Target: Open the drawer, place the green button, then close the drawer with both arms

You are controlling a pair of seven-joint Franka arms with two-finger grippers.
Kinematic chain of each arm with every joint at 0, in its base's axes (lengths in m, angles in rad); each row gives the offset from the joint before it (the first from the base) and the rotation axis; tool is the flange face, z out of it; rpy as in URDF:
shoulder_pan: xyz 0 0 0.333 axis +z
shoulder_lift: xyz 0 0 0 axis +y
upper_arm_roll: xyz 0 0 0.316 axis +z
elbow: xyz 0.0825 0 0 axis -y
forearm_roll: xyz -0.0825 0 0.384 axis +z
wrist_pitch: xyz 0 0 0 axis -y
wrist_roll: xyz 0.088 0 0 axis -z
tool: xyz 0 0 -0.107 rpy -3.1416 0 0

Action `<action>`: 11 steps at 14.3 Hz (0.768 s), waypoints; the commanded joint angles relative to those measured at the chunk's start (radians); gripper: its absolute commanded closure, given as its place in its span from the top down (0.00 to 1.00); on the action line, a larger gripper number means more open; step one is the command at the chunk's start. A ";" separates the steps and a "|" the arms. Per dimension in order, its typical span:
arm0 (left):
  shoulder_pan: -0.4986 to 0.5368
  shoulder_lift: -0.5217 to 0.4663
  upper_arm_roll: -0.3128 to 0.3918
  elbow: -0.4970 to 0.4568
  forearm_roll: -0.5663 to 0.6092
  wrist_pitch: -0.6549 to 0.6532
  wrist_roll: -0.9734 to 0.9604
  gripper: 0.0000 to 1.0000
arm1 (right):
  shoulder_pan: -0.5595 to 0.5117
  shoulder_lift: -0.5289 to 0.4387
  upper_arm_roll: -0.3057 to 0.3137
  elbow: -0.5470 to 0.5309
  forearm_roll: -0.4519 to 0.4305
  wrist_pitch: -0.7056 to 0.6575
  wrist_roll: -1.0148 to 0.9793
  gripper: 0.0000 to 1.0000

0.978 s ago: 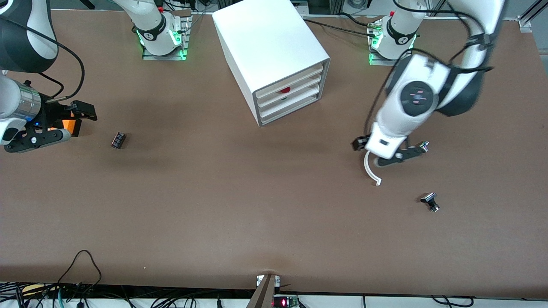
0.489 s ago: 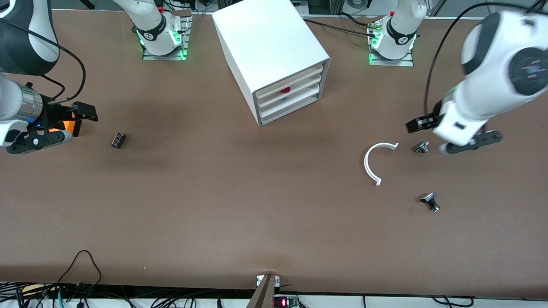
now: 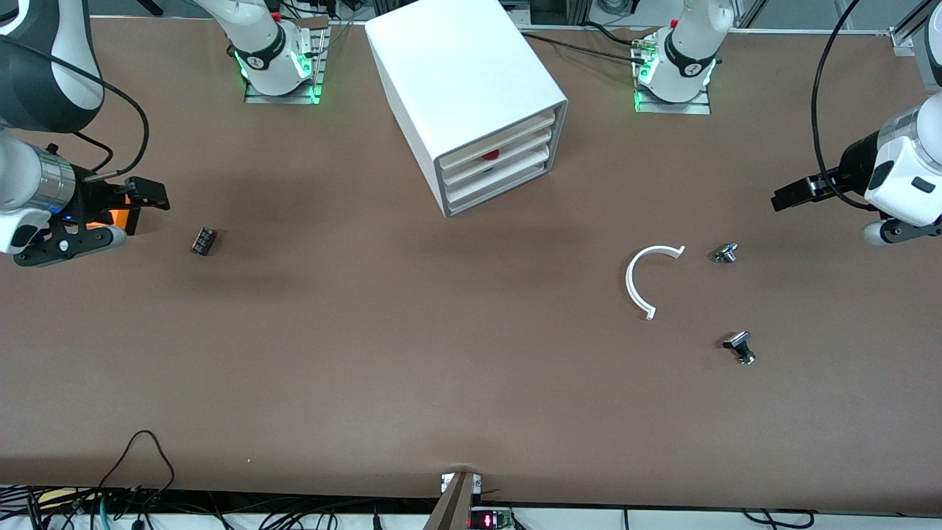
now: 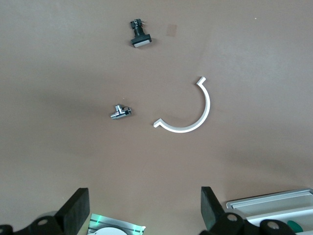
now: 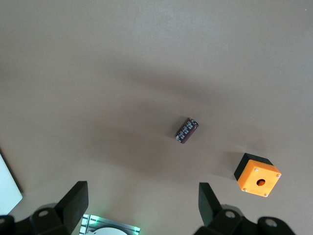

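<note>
Front view: left gripper (image 3: 835, 210) aloft, spread — right gripper (image 3: 110, 217) likewise.

Parts hidden, cropped or too small to resolve.
The orange box (image 3: 118, 218) is largely covered by the right gripper (image 3: 110, 213) in the front view. The left gripper (image 3: 839, 210) is cropped at 3 o'clock. Inside the cabinet (image 3: 471, 88), the drawer (image 3: 493, 171) contents are reduced to an unresolved red speck.

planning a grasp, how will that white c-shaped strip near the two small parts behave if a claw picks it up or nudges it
The white curved strip looks thin and open-ended, so it probably flexes when squeezed. It lies flat on the table, so it likely slides or spins when nudged rather than rolling. It seems light for its span.
</note>
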 commanded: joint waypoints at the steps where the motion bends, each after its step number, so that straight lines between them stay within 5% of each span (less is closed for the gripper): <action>1: -0.001 -0.020 0.002 0.013 -0.028 -0.019 0.022 1.00 | -0.015 -0.006 0.014 -0.002 -0.003 0.004 -0.003 1.00; 11: 0.015 -0.017 0.002 0.014 -0.048 0.005 0.023 1.00 | -0.013 -0.004 0.014 -0.002 -0.003 0.005 -0.003 1.00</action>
